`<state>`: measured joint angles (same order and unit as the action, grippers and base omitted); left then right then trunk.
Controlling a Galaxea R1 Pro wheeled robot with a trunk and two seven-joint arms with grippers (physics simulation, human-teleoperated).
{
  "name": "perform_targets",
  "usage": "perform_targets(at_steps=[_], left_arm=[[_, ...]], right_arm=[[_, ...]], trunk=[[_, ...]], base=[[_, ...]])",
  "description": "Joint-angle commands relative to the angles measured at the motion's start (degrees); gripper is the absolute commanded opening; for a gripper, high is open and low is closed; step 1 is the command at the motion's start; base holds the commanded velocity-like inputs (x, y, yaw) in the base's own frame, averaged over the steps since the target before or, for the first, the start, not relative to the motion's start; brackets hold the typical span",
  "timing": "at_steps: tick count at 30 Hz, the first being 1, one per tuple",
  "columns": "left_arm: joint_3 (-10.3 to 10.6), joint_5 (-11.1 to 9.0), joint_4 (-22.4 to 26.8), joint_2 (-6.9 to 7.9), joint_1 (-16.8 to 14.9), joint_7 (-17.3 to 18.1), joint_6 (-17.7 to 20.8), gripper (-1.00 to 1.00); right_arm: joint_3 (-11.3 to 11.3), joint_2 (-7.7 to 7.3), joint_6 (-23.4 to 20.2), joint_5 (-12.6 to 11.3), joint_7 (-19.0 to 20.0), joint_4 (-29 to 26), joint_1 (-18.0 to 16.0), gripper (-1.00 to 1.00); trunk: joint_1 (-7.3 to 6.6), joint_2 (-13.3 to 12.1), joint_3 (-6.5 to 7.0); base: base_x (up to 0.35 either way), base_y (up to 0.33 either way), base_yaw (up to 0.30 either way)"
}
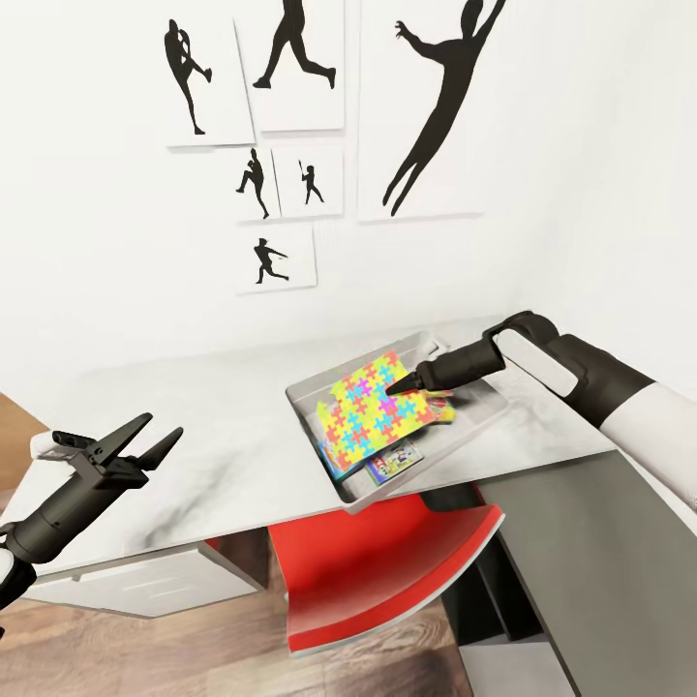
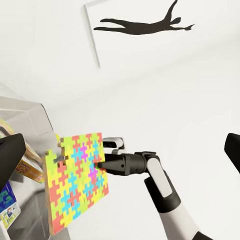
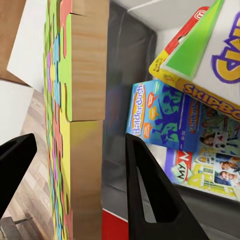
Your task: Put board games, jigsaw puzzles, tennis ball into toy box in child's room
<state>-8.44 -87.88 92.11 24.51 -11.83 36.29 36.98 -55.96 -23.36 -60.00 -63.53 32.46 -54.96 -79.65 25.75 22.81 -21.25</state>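
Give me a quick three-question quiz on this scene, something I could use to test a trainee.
1. True or false: the left gripper is holding a board game.
2. Where is the upright jigsaw puzzle? A: clamped in the left gripper. B: between the fingers of the right gripper, over the toy box. C: lying beside the toy box.
3. Fill in: the blue board game in the toy box has the name ____ printed on it.

Key: 1 false, it is open and empty. 2 B. 3 Balderdash.
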Motion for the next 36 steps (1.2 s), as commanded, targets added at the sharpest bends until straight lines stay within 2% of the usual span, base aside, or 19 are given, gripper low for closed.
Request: perform_targets(at_steps=[1,29,36], left_arm=[[0.0,-0.4,0.0,0.02,0.0,-0.1,0.4,1.00],[0.0,-0.4,0.0,0.02,0.0,0.0,0.4,1.00],[0.0,-0.4,0.0,0.02,0.0,0.0,0.4,1.00]], right_arm=[[-0.1,0.04,0.0,0.4,0.5,0.0,0.0,-1.00],[-0.1,0.42,0.0,1.1,0.5,0.2,0.4,-1.00],[-0.1,0.42,0.0,1.1,0.5,1.9,0.4,-1.00]], trunk=[[0.03,0.1,-0.10],[0.03,0.1,-0.10],[0.03,0.1,-0.10]], base=[[0.000,0.000,0.000],[0.000,0.000,0.000],[0.000,0.000,0.000]])
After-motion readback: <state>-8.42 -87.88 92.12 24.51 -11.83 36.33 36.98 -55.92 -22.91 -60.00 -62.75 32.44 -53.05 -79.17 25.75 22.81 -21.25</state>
